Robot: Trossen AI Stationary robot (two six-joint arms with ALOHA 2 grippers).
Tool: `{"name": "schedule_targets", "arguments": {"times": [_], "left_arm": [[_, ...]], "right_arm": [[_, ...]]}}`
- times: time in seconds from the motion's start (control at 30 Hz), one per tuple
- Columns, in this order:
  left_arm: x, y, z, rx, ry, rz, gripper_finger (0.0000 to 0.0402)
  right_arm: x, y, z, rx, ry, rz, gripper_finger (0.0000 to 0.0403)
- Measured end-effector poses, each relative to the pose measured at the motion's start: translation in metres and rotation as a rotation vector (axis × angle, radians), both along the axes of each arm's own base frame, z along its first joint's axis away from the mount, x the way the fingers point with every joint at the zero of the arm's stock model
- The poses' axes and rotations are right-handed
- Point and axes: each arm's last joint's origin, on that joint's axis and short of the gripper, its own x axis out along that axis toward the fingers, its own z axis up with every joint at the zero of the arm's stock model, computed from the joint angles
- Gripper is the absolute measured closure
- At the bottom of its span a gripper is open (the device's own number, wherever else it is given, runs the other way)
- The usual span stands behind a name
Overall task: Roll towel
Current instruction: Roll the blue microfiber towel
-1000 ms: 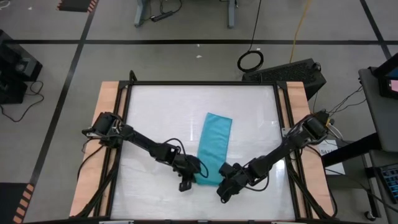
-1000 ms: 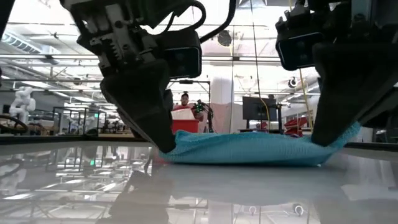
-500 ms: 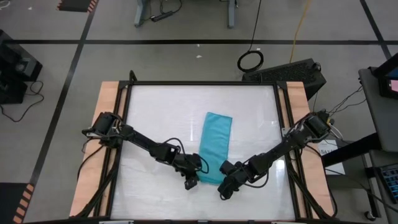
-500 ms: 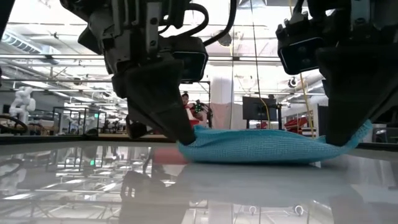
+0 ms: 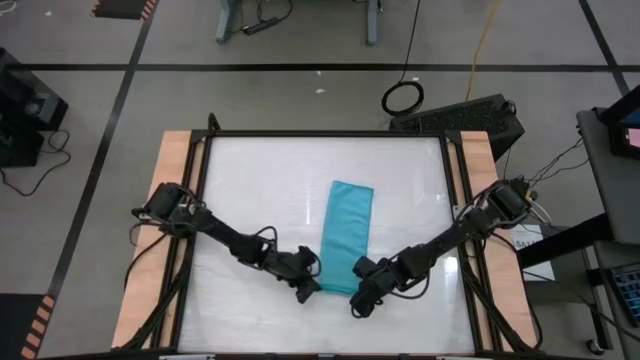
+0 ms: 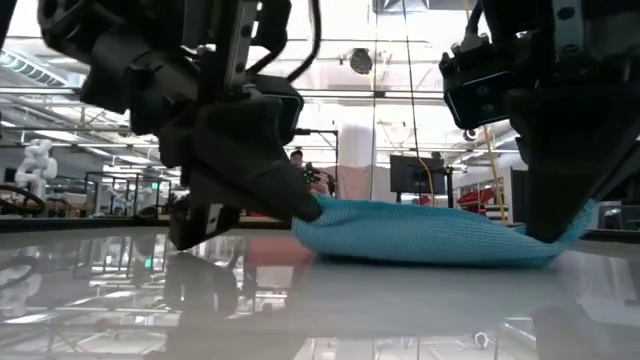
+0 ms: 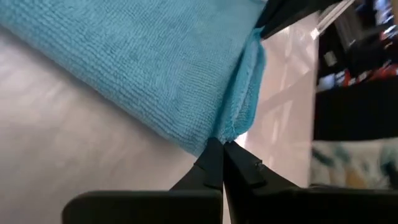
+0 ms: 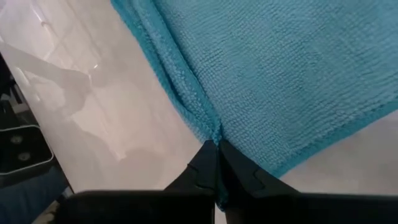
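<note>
The turquoise towel (image 5: pixel 345 236) lies as a long strip on the white table, running from the middle toward the near edge. My left gripper (image 5: pixel 308 287) is shut on its near left corner. My right gripper (image 5: pixel 357 290) is shut on its near right corner. In the low view the towel's near end (image 6: pixel 420 234) is raised a little off the table between the two grippers. My left gripper pinches the towel's near left corner (image 7: pixel 231 130) between its two fingertips. It comes low, slanting from the table's left. The corner is lifted a little; the rest lies on the table. My right gripper pinches the near right corner (image 8: pixel 212 132) at the hemmed edge between its fingertips, slanting down from the right. The corner is raised slightly.
The table's raised black frame (image 5: pixel 325 134) and wooden side strips (image 5: pixel 170 200) border the white surface. Bare table lies to the left and right of the towel and beyond its far end (image 5: pixel 352 186).
My left gripper has moved toward the table's right, keeping its hold on the towel's near left corner, and has tipped lower toward the table. The towel's near end has bunched up and risen a little; its far part has stayed put. My right gripper has kept its hold.
</note>
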Motion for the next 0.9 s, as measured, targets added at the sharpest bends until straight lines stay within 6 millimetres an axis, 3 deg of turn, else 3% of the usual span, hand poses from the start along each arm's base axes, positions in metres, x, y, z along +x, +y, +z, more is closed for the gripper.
{"name": "schedule_targets", "arguments": {"times": [0.27,0.63,0.9], "left_arm": [[-0.008,-0.003,-0.003,-0.060,-0.019,0.082,0.0402],[-0.009,-0.003,-0.005,-0.054,0.004,0.160,0.0402],[-0.011,-0.001,-0.008,-0.042,0.039,0.196,0.0402]], "right_arm": [[0.003,-0.007,0.000,-0.006,0.003,-0.009,0.0398],[0.005,-0.015,0.000,-0.097,-0.025,-0.060,0.0335],[-0.007,-0.023,0.020,-0.211,-0.037,0.003,0.0321]]}}
